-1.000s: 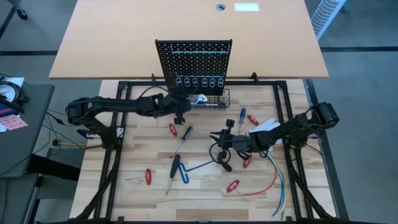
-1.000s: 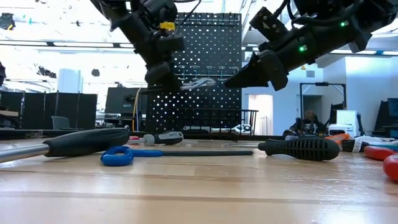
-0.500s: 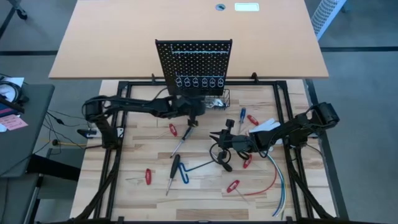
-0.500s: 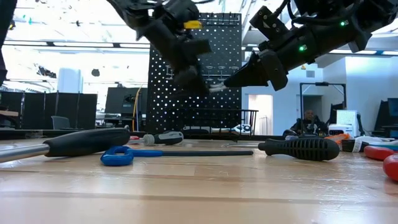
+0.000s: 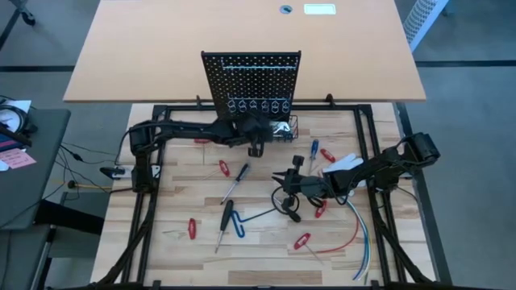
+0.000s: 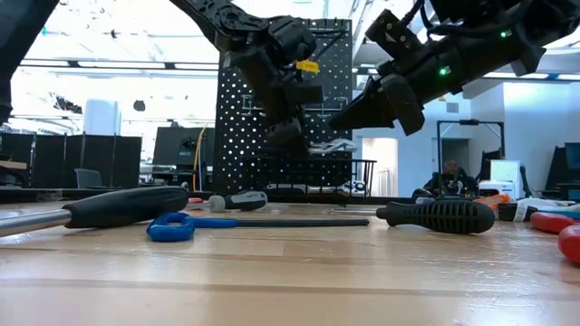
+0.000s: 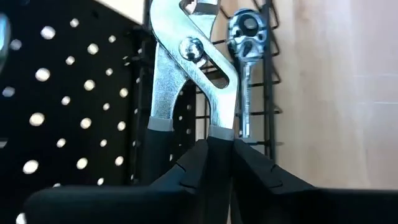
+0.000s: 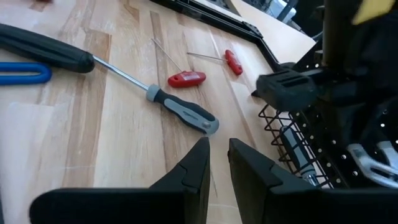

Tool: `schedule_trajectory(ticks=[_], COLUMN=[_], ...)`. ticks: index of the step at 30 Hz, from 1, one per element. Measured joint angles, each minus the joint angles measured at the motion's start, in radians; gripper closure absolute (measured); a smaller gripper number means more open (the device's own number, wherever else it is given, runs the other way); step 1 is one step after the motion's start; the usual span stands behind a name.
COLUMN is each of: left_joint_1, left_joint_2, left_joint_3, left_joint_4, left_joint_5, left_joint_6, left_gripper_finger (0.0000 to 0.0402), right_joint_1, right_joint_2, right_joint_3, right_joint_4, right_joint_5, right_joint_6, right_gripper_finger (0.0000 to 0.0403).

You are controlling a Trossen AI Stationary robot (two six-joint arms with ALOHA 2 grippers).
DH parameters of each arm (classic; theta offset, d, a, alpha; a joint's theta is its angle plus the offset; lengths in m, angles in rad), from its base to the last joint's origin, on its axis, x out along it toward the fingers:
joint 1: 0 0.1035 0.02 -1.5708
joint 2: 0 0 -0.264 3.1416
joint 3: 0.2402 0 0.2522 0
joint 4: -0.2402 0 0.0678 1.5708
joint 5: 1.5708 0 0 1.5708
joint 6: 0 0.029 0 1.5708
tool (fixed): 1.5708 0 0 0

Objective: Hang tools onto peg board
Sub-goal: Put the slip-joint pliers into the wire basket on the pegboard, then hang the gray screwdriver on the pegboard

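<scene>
My left gripper [image 5: 256, 147] is in front of the black peg board [image 5: 251, 80], shut on silver pliers [image 7: 186, 68] with black handles. The pliers' head [image 5: 280, 127] reaches over the wire basket [image 5: 288, 135] at the board's foot, where a silver ratchet wrench [image 7: 247, 43] lies. My right gripper [image 5: 282, 176] hangs over the table's middle, its fingers [image 8: 199, 158] a narrow gap apart with nothing between them. Screwdrivers [image 5: 235, 184], a blue T-handle hex key [image 5: 246, 217] and small red-handled tools [image 5: 224, 167] lie flat on the tabletop. My left gripper pinches one black handle of the pliers [image 7: 221, 134] between its two fingers, close to the metal head; the other handle [image 7: 158, 140] stands free beside them. The fingers come slanting down from the table's left and lie along the pliers. The head [image 6: 335, 145] sticks out about level, just above the basket rim.
Red, blue and white cables [image 5: 355, 234] trail at the right near my right arm. A blue-handled screwdriver [image 5: 313, 151] lies beside the basket. A row of ring holders [image 5: 256, 105] runs along the board above the basket. A person sits far off in the room [image 6: 446, 177].
My left gripper has carried the pliers toward the table's right along the front of the peg board and a little down. The pliers' head, which was over the left part of the basket, now hangs farther right over it. My right arm has kept still.
</scene>
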State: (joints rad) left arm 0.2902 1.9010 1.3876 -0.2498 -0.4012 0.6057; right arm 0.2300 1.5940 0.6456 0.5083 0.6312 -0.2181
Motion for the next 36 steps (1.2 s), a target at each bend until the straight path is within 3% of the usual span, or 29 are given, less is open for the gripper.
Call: schedule_trajectory(ticks=[10,18,23,30,36], left_joint_1=[0.019,-0.042,-0.134,-0.269,-0.367], left_joint_2=[-0.007,-0.108,-0.194,-0.288,-0.38], left_joint_3=[0.002,0.001,0.001,0.001,-0.056], left_joint_4=[-0.032,-0.151,-0.281,-0.455,-0.659], left_joint_5=[-0.026,-0.092,-0.123,-0.172,-0.172], left_joint_6=[0.021,0.007,-0.054,-0.246,-0.583], left_gripper_finger=[0.0235,0.0229,0.0232,0.0233,0.0233], right_joint_1=[-0.001,-0.001,-0.001,-0.001,-0.001], right_joint_2=[0.0,0.0,0.0,0.0,0.0], right_joint_3=[0.0,0.0,0.0,0.0,0.0], right_joint_4=[0.0,0.0,0.001,0.007,0.009], right_joint_5=[0.0,0.0,0.0,0.0,-0.001], right_joint_6=[0.0,0.0,0.008,0.008,0.037], right_gripper_finger=[0.0337,0.0337,0.0337,0.0337,0.0337])
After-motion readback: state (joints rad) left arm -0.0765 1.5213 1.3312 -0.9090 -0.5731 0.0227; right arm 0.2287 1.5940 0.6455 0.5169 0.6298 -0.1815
